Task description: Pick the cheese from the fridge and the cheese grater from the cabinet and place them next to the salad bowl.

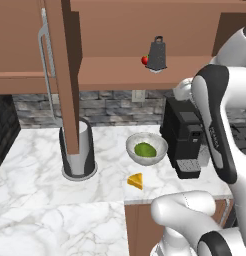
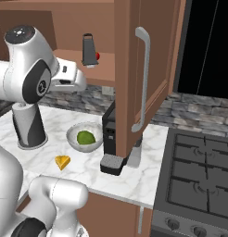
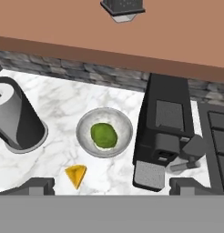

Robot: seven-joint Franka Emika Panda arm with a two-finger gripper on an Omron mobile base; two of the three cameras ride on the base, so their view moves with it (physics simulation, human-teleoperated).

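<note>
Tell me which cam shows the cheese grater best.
Left base view: the cheese grater stands whole, handle included, in the open cabinet beside a tomato. Right base view shows it whole but narrower. Hand view catches just its bottom at the top edge.

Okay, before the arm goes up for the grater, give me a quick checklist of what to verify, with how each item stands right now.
1. Cheese on the counter beside the salad bowl: ok.
2. Cabinet door swung open: ok.
3. Cheese grater upright on the open shelf, unobstructed from the front: ok.
4. Red tomato sits right beside the grater and could get knocked: not ok.
5. Gripper open and empty: ok.
6. Free counter spot by the bowl for the grater, coffee machine crowding one side: ok.
</note>
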